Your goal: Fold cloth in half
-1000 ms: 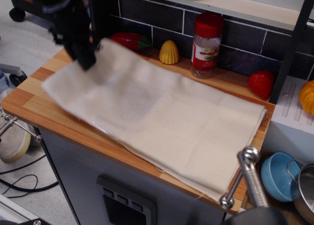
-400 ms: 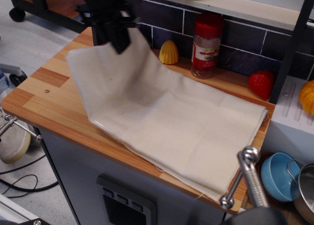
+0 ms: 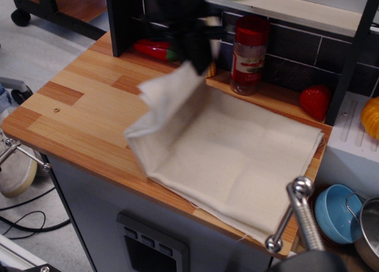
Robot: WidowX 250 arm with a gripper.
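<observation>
The cream cloth (image 3: pixel 237 159) lies on the wooden counter (image 3: pixel 77 106), its right part flat. My black gripper (image 3: pixel 195 61) is shut on the cloth's far left corner and holds it lifted above the counter, near the back middle. The lifted left part hangs and curls over toward the right, with a fold at the front left (image 3: pixel 142 144). The fingers are blurred and dark, partly hiding the yellow corn toy behind them.
A red-capped spice jar (image 3: pixel 249 53) stands at the back. A red pepper toy (image 3: pixel 154 48) lies at the back left, a strawberry toy (image 3: pixel 315 100) at the back right. A metal post (image 3: pixel 302 216) rises at the front right, with a blue bowl (image 3: pixel 334 213) beside it.
My gripper has moved right along the back of the counter with the cloth corner, drawing the left part of the cloth up and over. The left half of the counter now shows bare.
</observation>
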